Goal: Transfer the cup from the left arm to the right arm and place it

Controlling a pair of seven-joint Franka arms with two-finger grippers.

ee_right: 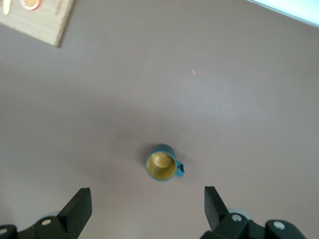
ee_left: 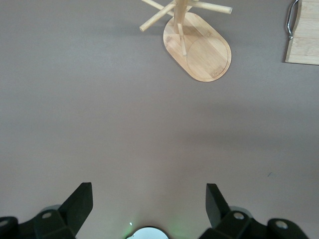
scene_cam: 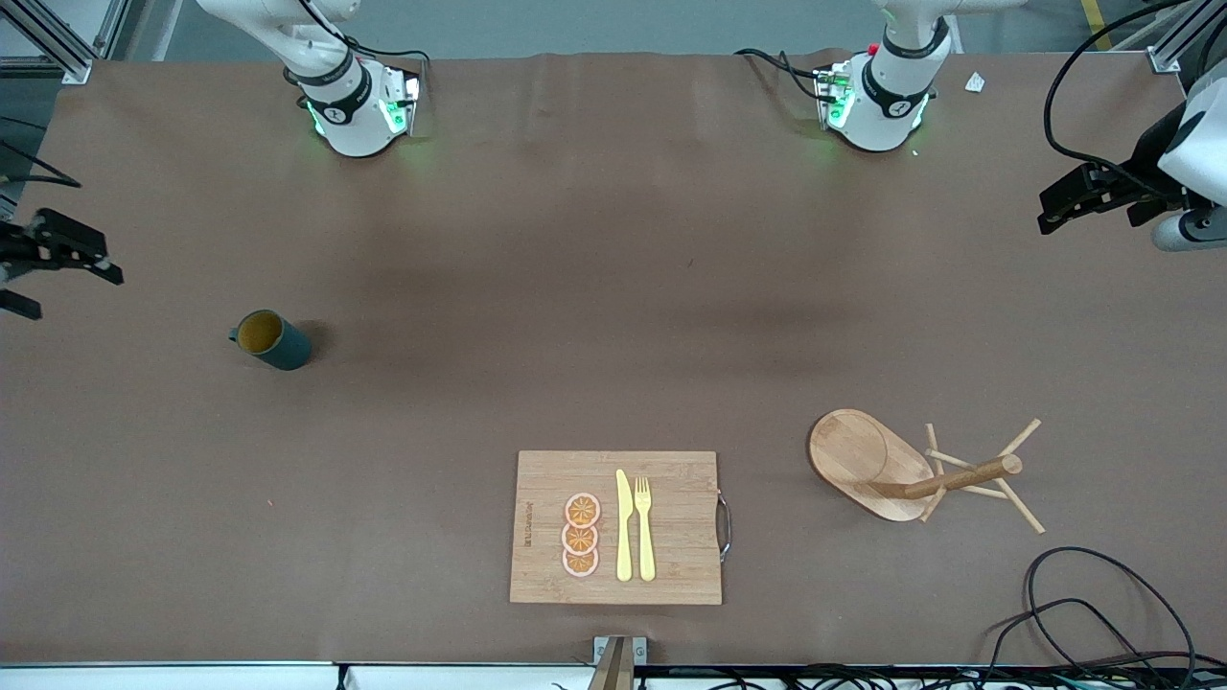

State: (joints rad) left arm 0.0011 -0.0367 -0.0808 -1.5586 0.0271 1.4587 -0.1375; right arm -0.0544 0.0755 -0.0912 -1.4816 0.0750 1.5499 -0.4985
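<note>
Right wrist view shows the right gripper [ee_right: 147, 204] with fingers spread wide and nothing between them, hanging over bare tablecloth with the teal cup [ee_right: 161, 164] standing upright just ahead of the fingertips, its yellowish inside facing up. In the front view that gripper [scene_cam: 59, 251] sits at about 9 o'clock of the table, at the right arm's end, and the cup [scene_cam: 271, 339] rests on the brown tablecloth [scene_cam: 575, 316] near it, toward 9 o'clock from table centre. The left gripper [ee_left: 149, 204], also spread and empty, waits at 3 o'clock [scene_cam: 1088, 192] over the left arm's end. A wooden peg rack [scene_cam: 911, 470] stands at 4 o'clock, and a cutting board [scene_cam: 615, 527] at 6 o'clock carries three orange slices [scene_cam: 581, 535], a yellow knife [scene_cam: 624, 525] and a yellow fork [scene_cam: 644, 527].
</note>
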